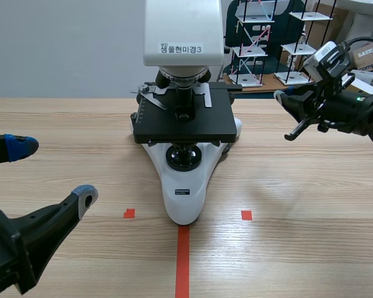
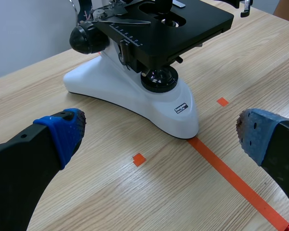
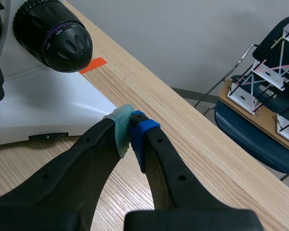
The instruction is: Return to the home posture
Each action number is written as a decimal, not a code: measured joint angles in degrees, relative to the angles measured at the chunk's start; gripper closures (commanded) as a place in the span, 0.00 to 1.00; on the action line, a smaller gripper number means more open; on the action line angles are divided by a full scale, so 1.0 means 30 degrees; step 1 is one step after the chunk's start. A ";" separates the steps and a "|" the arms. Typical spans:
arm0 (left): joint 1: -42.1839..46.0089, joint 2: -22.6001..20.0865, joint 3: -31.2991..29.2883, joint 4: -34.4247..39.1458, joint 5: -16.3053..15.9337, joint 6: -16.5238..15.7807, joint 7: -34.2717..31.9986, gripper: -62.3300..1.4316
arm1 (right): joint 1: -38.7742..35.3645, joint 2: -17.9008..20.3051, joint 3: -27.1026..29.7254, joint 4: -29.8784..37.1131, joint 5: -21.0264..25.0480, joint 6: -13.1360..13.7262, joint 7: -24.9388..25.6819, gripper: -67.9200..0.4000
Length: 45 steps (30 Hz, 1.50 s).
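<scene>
My left jaws released, empty; microscope [image 2: 130, 96] ahead, apart. My right jaws clenched on nothing, off its right side.

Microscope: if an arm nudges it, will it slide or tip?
Probably heavy and rigid: the microscope has a broad white base sitting flat, so it likely resists sliding. Its tall head suggests a high push might tip it.

A white label [image 1: 181, 48] on the microscope [image 1: 183, 186] head, upper middle of the scene view, reads "생물현미경3". Its focus knob [image 3: 53, 36] shows "120". A dark tag [image 3: 47, 136] on the base, near the right gripper [image 3: 130, 130], shows "3".
</scene>
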<state>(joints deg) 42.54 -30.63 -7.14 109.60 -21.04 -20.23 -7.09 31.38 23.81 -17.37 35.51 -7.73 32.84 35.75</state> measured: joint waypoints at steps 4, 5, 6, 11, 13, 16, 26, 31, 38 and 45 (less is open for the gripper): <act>0.0000 0.0000 0.0000 0.0000 0.0000 0.0000 0.0000 0.00 | 0.0000 0.0000 0.0000 0.0000 0.0000 0.0000 0.0000 0.99; 0.0000 0.0000 0.0000 0.0000 0.0000 0.0000 0.0000 0.00 | 0.0000 0.0000 0.0000 0.0000 0.0000 0.0000 0.0000 0.99; 0.0000 0.0000 0.0000 0.0000 0.0000 0.0000 0.0000 0.00 | 0.0000 0.0000 0.0000 0.0000 0.0000 0.0000 0.0000 0.99; 0.0000 0.0000 0.0000 0.0000 0.0000 0.0000 0.0000 0.00 | 0.0000 0.0000 0.0000 0.0000 0.0000 0.0000 0.0000 0.99; 0.0000 0.0000 0.0000 0.0000 0.0000 0.0000 0.0000 0.00 | 0.0000 0.0000 0.0000 0.0000 0.0000 0.0000 0.0000 0.99; 0.0000 0.0000 0.0000 0.0000 0.0000 0.0000 0.0000 0.00 | -0.0007 0.0000 0.0000 0.0000 0.0000 0.0000 0.0000 0.96; -0.0007 0.0000 0.0000 0.0000 -0.0007 0.0000 0.0000 0.00 | -0.4466 0.0415 0.0015 0.2098 0.1137 -0.3920 0.2841 0.53; 0.0000 0.0000 0.0000 0.0000 -0.0015 0.0000 0.0000 0.00 | -0.9770 0.1333 0.0925 0.6805 0.4743 -0.4677 0.2754 0.31; 0.0000 0.0000 0.0000 0.0000 -0.0007 -0.0007 0.0000 0.00 | -1.5846 0.1443 0.3912 1.3770 0.6601 -0.4670 0.2288 0.18; -0.0007 0.0000 0.0000 0.0000 -0.0007 -0.0124 0.0007 0.00 | -2.0713 0.1443 0.5173 2.0538 0.6586 -0.4663 0.0539 0.17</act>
<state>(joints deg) 42.52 -30.63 -7.14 109.60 -21.06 -20.60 -7.07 -30.76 28.14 -1.85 97.12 12.03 18.85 37.36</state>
